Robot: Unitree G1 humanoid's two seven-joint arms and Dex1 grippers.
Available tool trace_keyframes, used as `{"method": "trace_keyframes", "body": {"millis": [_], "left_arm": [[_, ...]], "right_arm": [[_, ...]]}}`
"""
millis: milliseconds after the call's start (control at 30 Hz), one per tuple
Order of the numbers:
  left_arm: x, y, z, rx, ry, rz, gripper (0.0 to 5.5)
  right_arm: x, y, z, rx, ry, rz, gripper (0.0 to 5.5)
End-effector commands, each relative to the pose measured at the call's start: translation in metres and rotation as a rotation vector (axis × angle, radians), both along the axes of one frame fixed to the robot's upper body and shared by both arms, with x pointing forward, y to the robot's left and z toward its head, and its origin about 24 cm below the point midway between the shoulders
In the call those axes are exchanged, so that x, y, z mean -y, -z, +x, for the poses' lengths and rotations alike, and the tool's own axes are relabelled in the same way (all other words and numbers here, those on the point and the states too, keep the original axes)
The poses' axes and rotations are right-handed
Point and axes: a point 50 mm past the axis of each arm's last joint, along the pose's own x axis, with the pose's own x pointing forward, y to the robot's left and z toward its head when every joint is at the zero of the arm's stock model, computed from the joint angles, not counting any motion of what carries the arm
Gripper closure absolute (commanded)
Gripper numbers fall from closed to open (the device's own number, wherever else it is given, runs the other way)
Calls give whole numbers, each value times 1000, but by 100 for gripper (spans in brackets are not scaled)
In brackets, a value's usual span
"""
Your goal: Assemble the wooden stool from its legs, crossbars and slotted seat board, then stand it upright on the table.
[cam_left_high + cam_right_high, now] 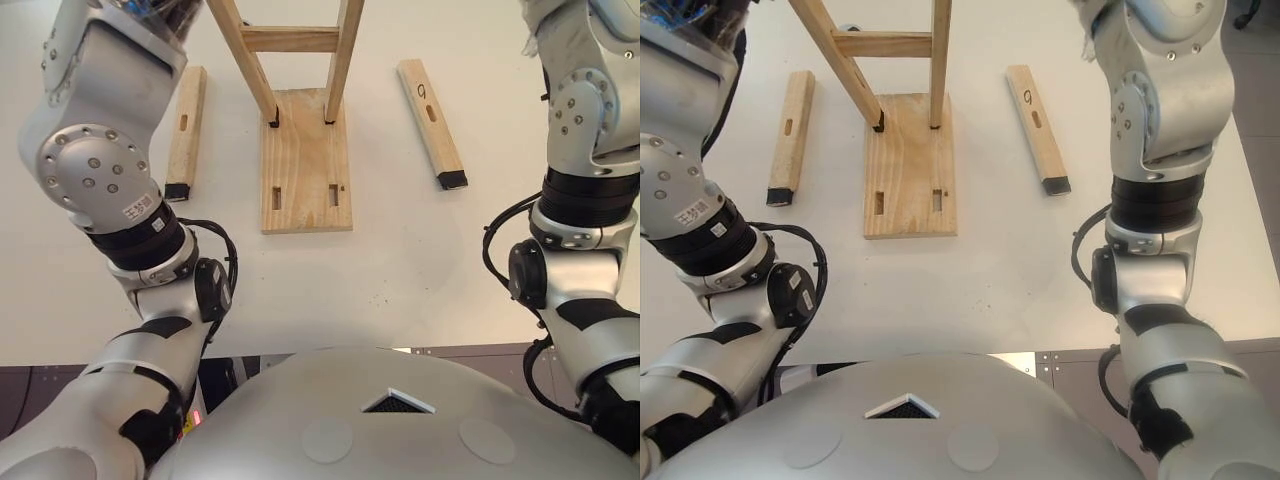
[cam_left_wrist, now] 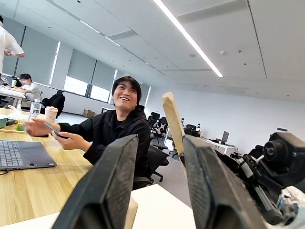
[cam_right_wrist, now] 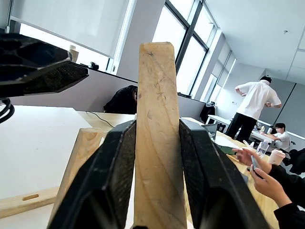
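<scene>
The slotted seat board (image 1: 305, 190) lies flat on the white table (image 1: 400, 270). Two wooden legs stand in its far slots, a slanted one (image 1: 250, 60) and a straighter one (image 1: 342, 60), joined by a crossbar (image 1: 292, 39). My right gripper (image 3: 157, 125) is shut on the top of the straighter leg (image 3: 155, 119), with the slanted leg (image 3: 78, 162) beside it. My left gripper (image 2: 159, 143) is open, and a bit of wood (image 2: 128, 210) shows low between its fingers (image 2: 107, 186). It also shows as the dark left gripper (image 3: 38, 67) hanging just above the slanted leg's top.
Two loose legs lie flat on the table, one left of the board (image 1: 186, 130) and one to its right (image 1: 432, 122). The table's near edge (image 1: 430, 350) runs just before my torso. People sit at desks in the room behind.
</scene>
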Motion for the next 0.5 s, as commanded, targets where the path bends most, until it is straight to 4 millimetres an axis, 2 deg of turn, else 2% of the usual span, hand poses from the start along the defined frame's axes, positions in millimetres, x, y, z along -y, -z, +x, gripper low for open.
{"method": "trace_keyframes", "body": {"millis": [33,100,200,233,333,500], "left_arm": [[-19,11,-2,-32,-81,114,381],[-29,11,-5,-40,-90,122,381],[-27,1,-12,3,-11,11,381],[-25,-1,-12,7,11,-24,366],[-18,2,-6,-25,22,-61,327],[-14,7,-2,-72,46,-128,327]], "right_arm": [[1,6,2,-17,17,0,419],[-3,8,-3,-22,-8,6,419],[-10,15,-4,-34,-23,-11,419],[-12,15,-5,-37,-30,-11,419],[-21,16,-13,-31,-82,-13,419],[-30,15,-23,-14,-158,-30,419]]}}
